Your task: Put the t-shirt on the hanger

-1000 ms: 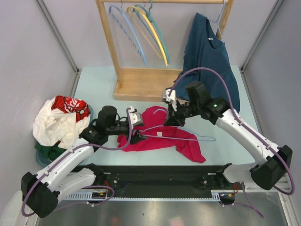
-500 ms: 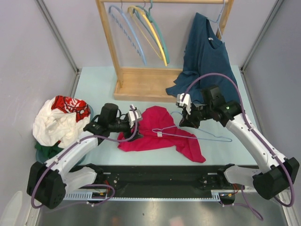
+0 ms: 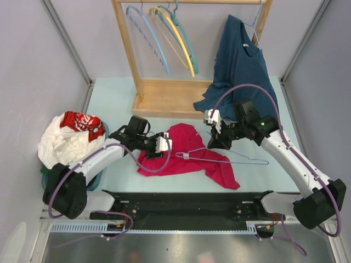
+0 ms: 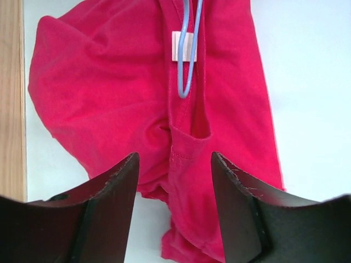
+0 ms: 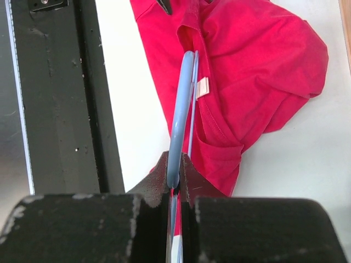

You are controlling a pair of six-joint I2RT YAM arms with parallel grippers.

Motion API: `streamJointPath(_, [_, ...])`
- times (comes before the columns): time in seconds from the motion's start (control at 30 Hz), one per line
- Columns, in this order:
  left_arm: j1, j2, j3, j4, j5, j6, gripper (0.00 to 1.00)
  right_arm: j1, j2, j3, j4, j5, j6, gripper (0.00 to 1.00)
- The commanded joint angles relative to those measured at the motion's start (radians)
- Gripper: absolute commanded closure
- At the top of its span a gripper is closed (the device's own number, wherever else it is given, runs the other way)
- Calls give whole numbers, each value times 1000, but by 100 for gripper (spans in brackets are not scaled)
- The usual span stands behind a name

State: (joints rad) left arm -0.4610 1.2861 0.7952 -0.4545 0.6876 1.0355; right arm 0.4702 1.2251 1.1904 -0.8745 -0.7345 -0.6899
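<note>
Change from the earlier views: I swung the left fingers (image 4: 109,203) in over the t-shirt (image 3: 186,161); my right fingers (image 5: 156,176) drew the hanger (image 3: 241,159) rightward.

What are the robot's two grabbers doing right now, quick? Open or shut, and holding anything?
Left gripper: open, holding nothing, pointed at the t-shirt.
Right gripper: closed on the hanger.

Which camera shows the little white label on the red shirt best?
The left wrist view. The white label sits large and sharp on the red t-shirt, with the hanger wire crossing it. The right wrist view shows it smaller, beside the hanger. The top view shows only a tiny pale speck.
</note>
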Motion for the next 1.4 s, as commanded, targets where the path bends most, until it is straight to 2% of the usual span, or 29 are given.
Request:
streamJointPath(0.0, [-24, 50, 59, -53, 15, 187, 42, 8, 17, 20, 43, -36, -14, 100])
streamJointPath(0.13, [-33, 76, 56, -67, 1, 231, 45, 19, 51, 34, 58, -43, -22, 100])
streamJointPath(0.33, [-44, 102, 52, -56, -23, 213, 53, 41, 73, 32, 86, -54, -25, 100])
streamJointPath(0.53, [-45, 117, 78, -49, -37, 186, 74, 51, 76, 9, 130, -63, -23, 100])
streamJointPath(0.57, [-44, 116, 82, -58, -34, 184, 83, 51, 77, 6, 140, -66, -22, 100])
streamJointPath(0.63, [-44, 110, 101, -72, -19, 172, 94, 57, 83, 3, 169, -68, -14, 100])
streamJointPath(0.7, [-45, 99, 117, -85, -8, 158, 100, 62, 86, 0, 190, -65, -10, 100])
streamJointPath(1.07, [-48, 38, 193, -161, 52, 113, 100, 93, 91, -44, 324, -143, -33, 100])
streamJointPath(1.37, [-87, -5, 236, -191, 110, 37, 100, 150, 131, -120, 571, -174, 46, 100])
